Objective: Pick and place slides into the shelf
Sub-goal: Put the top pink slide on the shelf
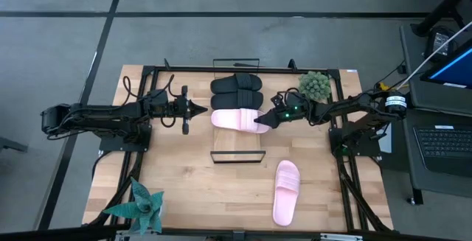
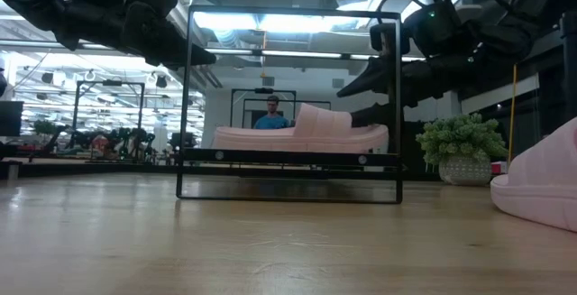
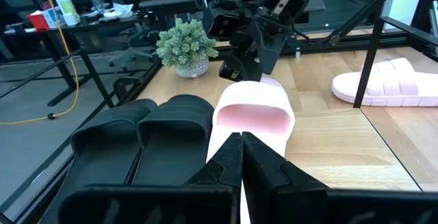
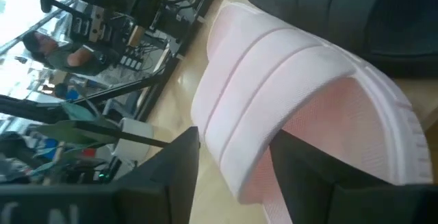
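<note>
The shelf (image 1: 237,142) lies mid-table with a wire rail at its far and its near end. Two black slides (image 1: 237,91) rest side by side on its far part, soles down. A pink slide (image 1: 234,118) lies beside them on the board, toe toward the table's right. The second pink slide (image 1: 286,191) lies on the tabletop, near right. My right gripper (image 1: 259,121) is at the first pink slide's toe end. My left gripper (image 1: 203,109) hovers shut just left of that slide's heel and above it (image 2: 194,58), touching nothing. My right gripper (image 4: 236,183) is part open around the pink slide's wide strap (image 4: 239,148) at the toe opening. One finger (image 4: 311,176) is inside under the strap, the other (image 4: 164,179) outside it. It comes slanting down from the table's right. The slide's sole lies flat on the shelf (image 2: 288,155).
A potted plant (image 1: 317,85) stands by the table's far right corner, and a spiky plant (image 1: 140,204) at the near left. Black frame bars run along the table's edges. A laptop (image 1: 442,141) sits beyond the right edge. A person (image 2: 273,113) shows far off in the room.
</note>
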